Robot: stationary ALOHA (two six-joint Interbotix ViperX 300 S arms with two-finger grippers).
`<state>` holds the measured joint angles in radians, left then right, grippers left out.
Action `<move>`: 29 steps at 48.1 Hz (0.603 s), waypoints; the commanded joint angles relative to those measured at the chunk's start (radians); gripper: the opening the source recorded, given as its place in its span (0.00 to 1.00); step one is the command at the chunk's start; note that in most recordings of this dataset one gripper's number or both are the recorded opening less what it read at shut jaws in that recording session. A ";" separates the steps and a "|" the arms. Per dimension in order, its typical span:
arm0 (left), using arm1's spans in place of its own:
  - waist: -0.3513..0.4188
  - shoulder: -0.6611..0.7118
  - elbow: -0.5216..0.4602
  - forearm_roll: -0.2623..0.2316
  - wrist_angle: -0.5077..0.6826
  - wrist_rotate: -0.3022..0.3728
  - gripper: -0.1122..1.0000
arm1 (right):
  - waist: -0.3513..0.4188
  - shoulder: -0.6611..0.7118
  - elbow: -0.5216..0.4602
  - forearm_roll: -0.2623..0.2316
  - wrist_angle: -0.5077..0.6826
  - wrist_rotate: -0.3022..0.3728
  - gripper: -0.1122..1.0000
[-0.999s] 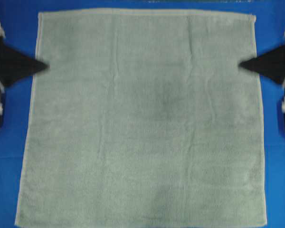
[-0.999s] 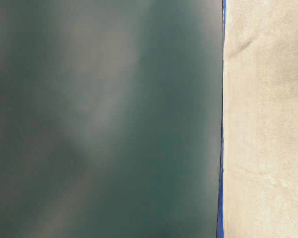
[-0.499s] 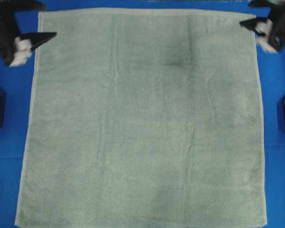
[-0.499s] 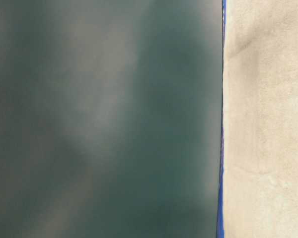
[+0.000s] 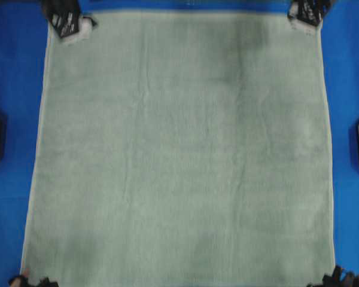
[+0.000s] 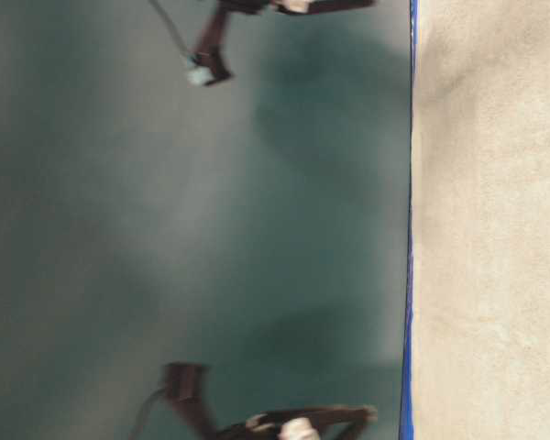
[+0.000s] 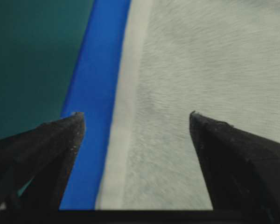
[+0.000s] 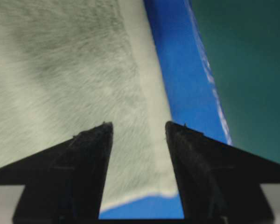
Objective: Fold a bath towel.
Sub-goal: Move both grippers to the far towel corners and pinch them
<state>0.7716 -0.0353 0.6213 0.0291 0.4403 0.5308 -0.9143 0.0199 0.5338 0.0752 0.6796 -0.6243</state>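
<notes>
While bath towel [image 5: 179, 149] lies flat, left gripper [image 7: 135, 116] and right gripper [image 8: 139, 126] hang spread over its far corners

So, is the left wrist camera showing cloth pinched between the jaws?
No, the bath towel lies flat below, with the jaws standing wide apart.

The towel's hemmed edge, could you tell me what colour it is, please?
A paler off-white than the sage-green bath towel; the hem shows best in the left wrist view.

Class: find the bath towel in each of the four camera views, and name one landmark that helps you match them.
Overhead: bath towel fills most of the picture.
Table-level: pale strip down the right side.
Left wrist: centre and right, hem left of middle.
Right wrist: left and centre, a corner below.
Shared landmark: the blue sheet bordering the hem.
</notes>
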 commanded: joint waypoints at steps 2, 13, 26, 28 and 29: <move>0.038 0.083 -0.037 -0.002 -0.051 0.023 0.88 | -0.025 0.049 -0.015 0.017 -0.058 -0.023 0.58; 0.080 0.218 -0.063 0.000 -0.126 0.110 0.88 | -0.035 0.175 -0.006 0.018 -0.149 -0.048 0.59; 0.077 0.295 -0.054 -0.003 -0.138 0.106 0.87 | -0.035 0.229 -0.002 0.017 -0.179 -0.048 0.58; 0.074 0.291 -0.052 -0.005 -0.138 0.101 0.86 | -0.035 0.229 0.000 0.018 -0.175 -0.048 0.58; 0.072 0.288 -0.052 -0.005 -0.137 0.097 0.85 | -0.035 0.229 0.000 0.018 -0.173 -0.048 0.58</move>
<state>0.8483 0.2240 0.5568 0.0230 0.3068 0.6366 -0.9511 0.2117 0.5231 0.0920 0.5170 -0.6734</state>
